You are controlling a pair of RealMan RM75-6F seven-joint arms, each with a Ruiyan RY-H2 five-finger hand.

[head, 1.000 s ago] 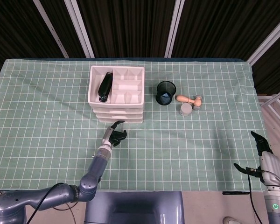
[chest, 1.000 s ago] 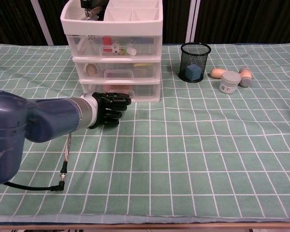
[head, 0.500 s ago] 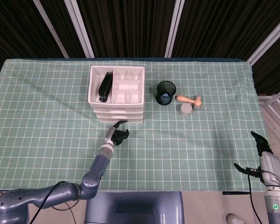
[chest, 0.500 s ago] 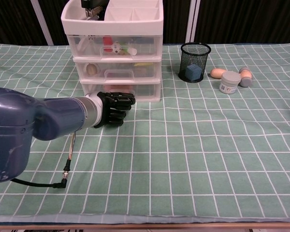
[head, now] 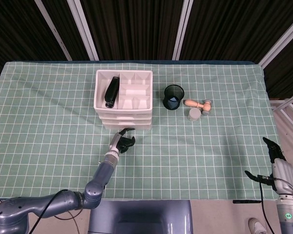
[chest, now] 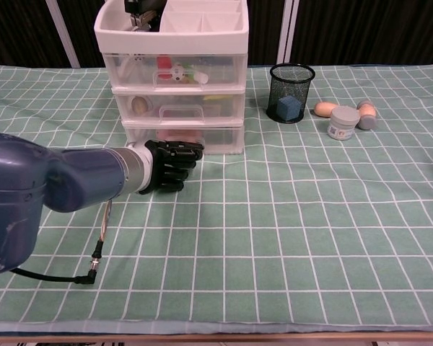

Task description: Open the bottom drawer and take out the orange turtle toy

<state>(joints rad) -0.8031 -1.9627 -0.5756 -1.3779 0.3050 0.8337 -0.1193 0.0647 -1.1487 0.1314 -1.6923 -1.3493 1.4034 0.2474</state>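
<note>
While the bottom drawer [chest: 185, 137] is sitting closed, the left robot hand [chest: 172, 163], fingers curled and empty, is pulling at its front, turtle retrieval pending.

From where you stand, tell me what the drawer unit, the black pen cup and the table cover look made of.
Drawer unit: likely plastic, with an opaque white frame and clear drawer fronts that show the contents through them.
Pen cup: probably metal wire mesh, matte black; a blue block shows through its wall.
Table cover: looks like woven cloth, matte green with a white grid, lying flat.
</note>
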